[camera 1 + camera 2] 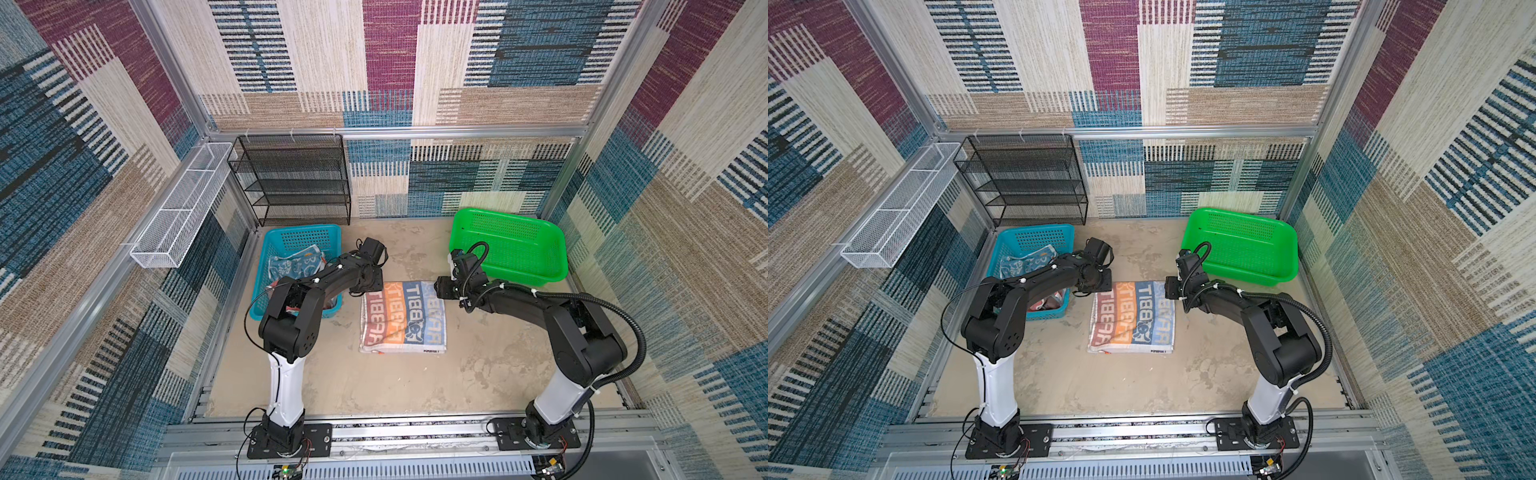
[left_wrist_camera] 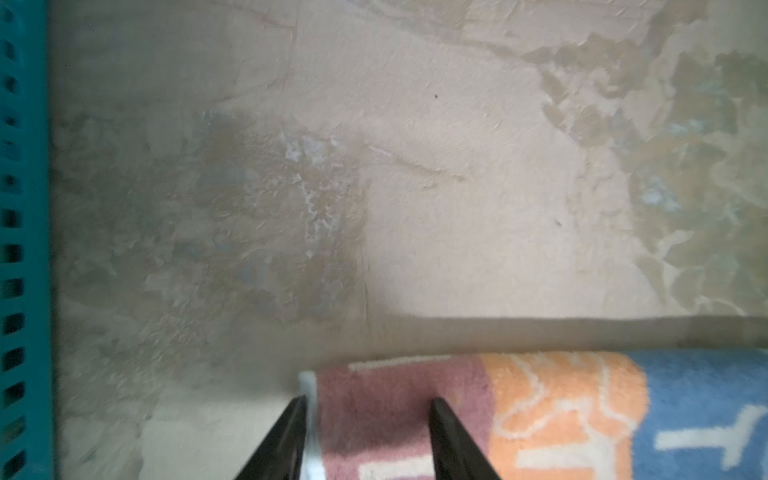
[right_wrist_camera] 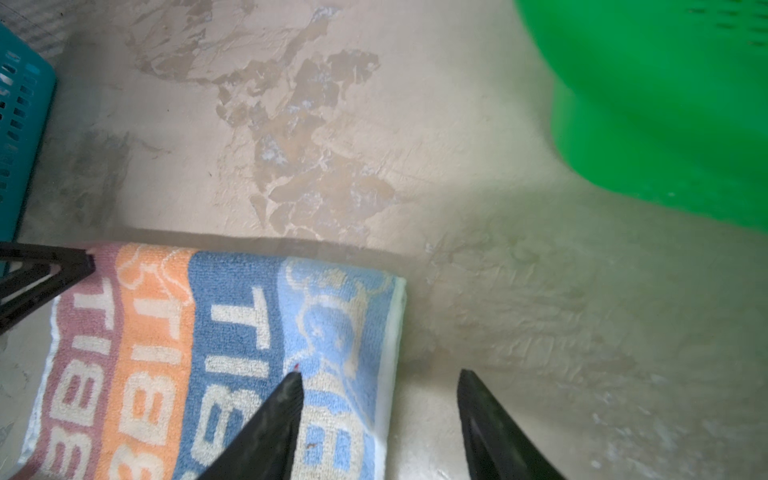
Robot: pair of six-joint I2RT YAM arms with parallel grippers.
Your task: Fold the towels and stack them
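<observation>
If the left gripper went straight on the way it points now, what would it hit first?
The towel. The left gripper points down at its pink corner, jaws apart, one finger at the white hem, one over the pink stripe. Whether it touches the cloth is unclear.

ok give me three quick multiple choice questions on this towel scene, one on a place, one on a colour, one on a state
1. Where is the lettered towel?
A held up in the air
B flat on the table
C draped over an arm

2. What colour is the basket with other towels in it?
A blue
B red
C yellow

3. How do the right gripper's jaws stand?
A shut, empty
B shut on a cable
C open, either side of the towel's edge

B: it lies folded between both arms.
A: cloth shows inside the blue walls.
C: the right wrist view shows a wide gap between the tips.
</observation>
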